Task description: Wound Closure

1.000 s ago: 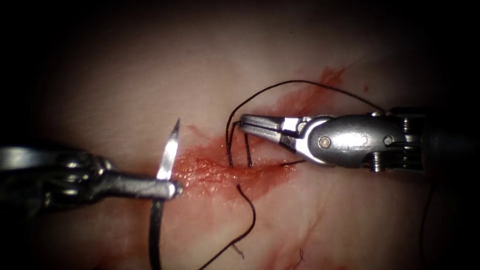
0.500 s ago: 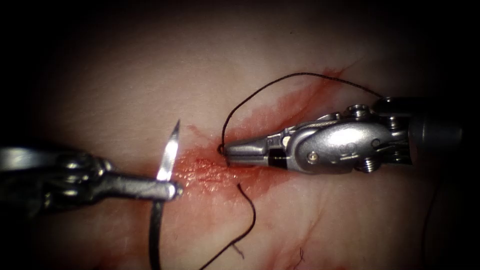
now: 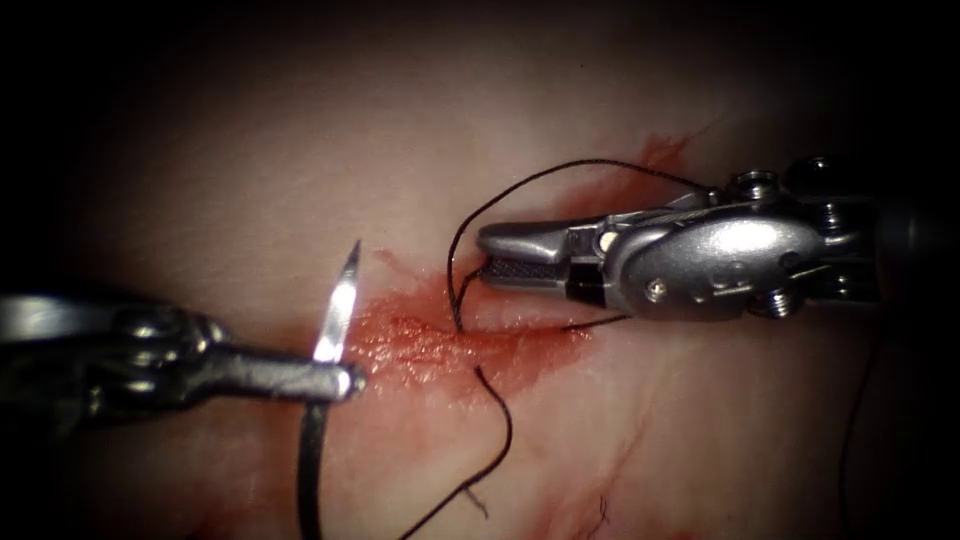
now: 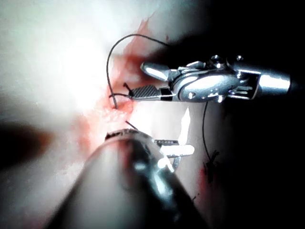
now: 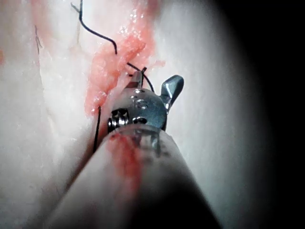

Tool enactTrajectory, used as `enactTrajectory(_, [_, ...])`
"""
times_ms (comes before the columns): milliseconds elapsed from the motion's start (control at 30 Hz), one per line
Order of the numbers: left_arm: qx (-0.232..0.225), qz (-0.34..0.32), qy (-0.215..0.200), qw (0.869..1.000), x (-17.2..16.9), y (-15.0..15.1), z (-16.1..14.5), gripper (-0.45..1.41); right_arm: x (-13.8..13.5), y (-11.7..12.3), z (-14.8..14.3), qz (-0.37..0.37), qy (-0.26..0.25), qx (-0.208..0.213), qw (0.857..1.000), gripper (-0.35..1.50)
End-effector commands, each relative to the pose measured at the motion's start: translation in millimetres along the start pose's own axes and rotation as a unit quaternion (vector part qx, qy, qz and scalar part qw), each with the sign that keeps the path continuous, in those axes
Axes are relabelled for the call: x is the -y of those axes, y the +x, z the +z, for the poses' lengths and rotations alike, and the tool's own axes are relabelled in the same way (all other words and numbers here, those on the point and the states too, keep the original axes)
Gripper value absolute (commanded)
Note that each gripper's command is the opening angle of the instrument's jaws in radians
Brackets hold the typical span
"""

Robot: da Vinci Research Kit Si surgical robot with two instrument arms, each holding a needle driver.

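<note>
My left tool [image 3: 348, 380] comes in from the left and is shut on the curved needle [image 3: 338, 300], some way behind its point. The needle is out of the tissue, at the left end of the cut [image 3: 470, 338], point up. My right tool [image 3: 482, 257] hovers just above the cut with its jaws open and a short thread tail from the cut between their tips. Black thread [image 3: 520, 182] rises from the cut, passes in front of those jaw tips and arcs back over the right tool. The left wrist view shows the open right tool [image 4: 142, 81] and the held needle [image 4: 186, 125].
A second strand of thread [image 3: 500, 430] trails from the cut toward the near edge. Red fluid [image 3: 420, 345] stains the tissue [image 3: 250, 170] around the cut. Short cut ends of thread [image 3: 601, 512] lie near the front. The right wrist view shows the open right tool [image 5: 156, 80] over the cut.
The right tool dipped to the cut with jaws shut, then lifted and moved slightly right, and its jaws have opened. The left tool and the needle have not moved.
</note>
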Motion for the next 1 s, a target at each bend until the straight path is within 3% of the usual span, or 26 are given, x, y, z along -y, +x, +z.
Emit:
enactTrajectory(33, [0.000,0.000,-0.001,1.000,0.5,0.2,0.4,-0.45,-0.4,0.1,1.0,0.005,-0.009,0.015,1.000,1.31])
enactTrajectory(133, [0.001,0.000,-0.001,1.000,0.4,0.2,0.2,-0.45,0.0,0.2,0.5,0.039,-0.035,0.039,0.998,1.30])
enactTrajectory(367, [0.004,0.013,-0.003,1.000,-0.7,0.9,-0.5,-0.45,1.5,0.0,-2.1,0.167,-0.073,0.041,0.982,1.28])
enactTrajectory(433, [0.000,0.027,-0.003,1.000,-1.3,1.4,-1.1,-0.45,2.2,0.4,-3.7,0.221,-0.078,0.033,0.971,1.20])
enactTrajectory(467, [-0.003,0.037,-0.002,0.999,-1.6,1.7,-1.4,-0.45,2.6,0.7,-4.4,0.270,-0.081,0.028,0.959,1.16])
enactTrajectory(500, [-0.007,0.044,-0.001,0.999,-1.9,1.9,-1.8,-0.45,3.3,1.1,-5.3,0.336,-0.084,0.021,0.938,1.11])
enactTrajectory(567, [-0.024,0.064,0.005,0.998,-2.4,2.8,-2.4,-0.45,4.2,1.6,-6.3,0.360,-0.085,0.017,0.929,1.03])
enactTrajectory(600, [-0.030,0.070,0.008,0.997,-2.5,3.1,-2.7,-0.45,4.8,2.0,-6.7,0.408,-0.084,0.012,0.909,1.03])
enactTrajectory(633, [-0.033,0.070,0.009,0.997,-2.5,3.5,-3.0,-0.45,5.2,2.3,-6.8,0.428,-0.080,0.008,0.900,1.04])
enactTrajectory(767, [-0.036,0.073,0.011,0.997,-2.3,3.9,-3.6,-0.45,6.8,3.2,-6.5,0.469,-0.046,-0.021,0.882,1.03])
enactTrajectory(800, [-0.036,0.074,0.011,0.997,-2.3,3.9,-3.6,-0.45,7.0,3.3,-6.2,0.490,-0.043,-0.024,0.870,0.98])
enactTrajectory(833, [-0.037,0.074,0.011,0.997,-2.3,3.9,-3.6,-0.45,7.4,3.6,-5.6,0.534,-0.043,-0.027,0.844,0.88])
enactTrajectory(933, [-0.039,0.074,0.012,0.996,-2.3,3.7,-3.4,-0.45,8.3,3.9,-3.6,0.631,-0.045,-0.035,0.774,1.04])
enactTrajectory(967, [-0.041,0.074,0.013,0.996,-2.3,3.5,-3.2,-0.45,8.6,3.9,-2.7,0.679,-0.061,-0.042,0.730,0.98])
enactTrajectory(1000, [-0.043,0.074,0.014,0.996,-2.3,3.4,-3.1,-0.45,8.7,4.0,-2.2,0.701,-0.074,-0.050,0.707,1.03])
